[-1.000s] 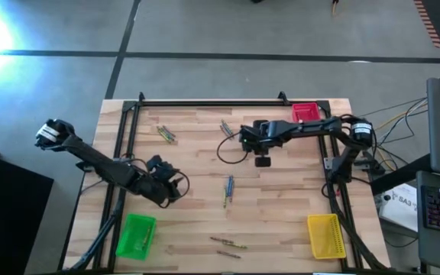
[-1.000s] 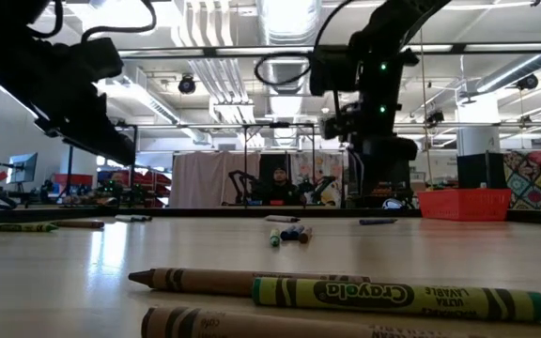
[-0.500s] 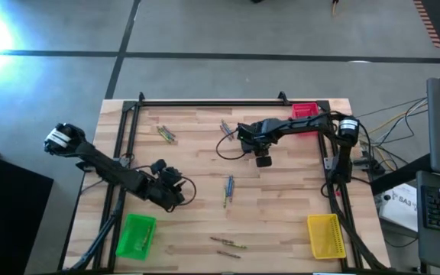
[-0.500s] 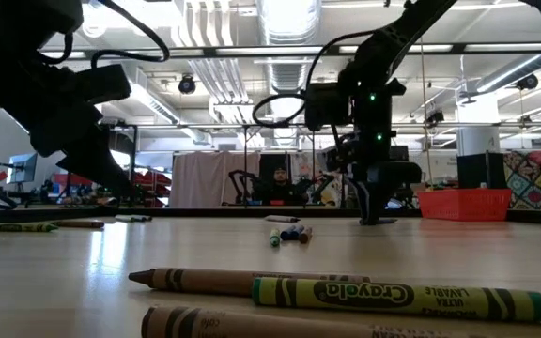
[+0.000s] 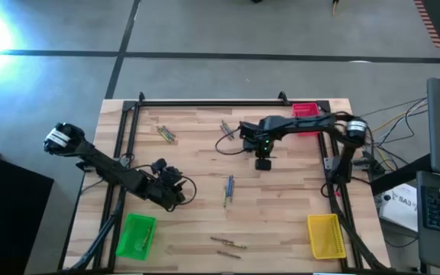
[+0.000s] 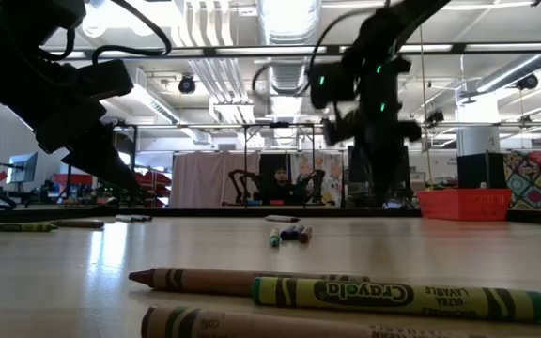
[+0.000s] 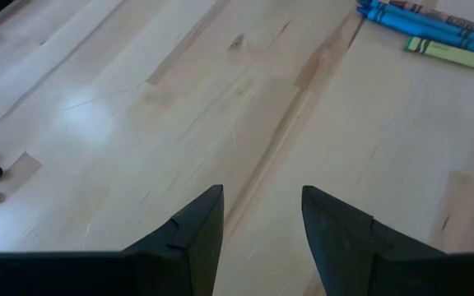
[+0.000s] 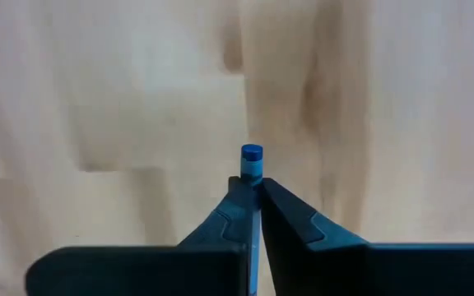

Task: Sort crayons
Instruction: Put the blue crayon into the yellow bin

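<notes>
My right gripper stands above the table's far middle, shut on a blue crayon. My left gripper is open and empty over bare wood left of centre, and its spread fingers show in the left wrist view. Loose crayons lie flat on the table: a blue and yellowish group at centre, a few at the far left, some at the far middle, and brown and green ones near the front edge. My right gripper pinches the blue crayon between its two fingers. The crayon lies along the fingers, and its round end sticks out just past their tips. The fingers point down at the table from above. More of the crayon shows in the gap between the fingers.
A green tray holding crayons sits at the near left. A yellow tray sits at the near right and a red tray at the far right. A black frame runs along the table's far edge and sides.
My right gripper went down until its fingers reached the table, then rose again. It is now blurred with motion in the low view. My left gripper has come down a little.
</notes>
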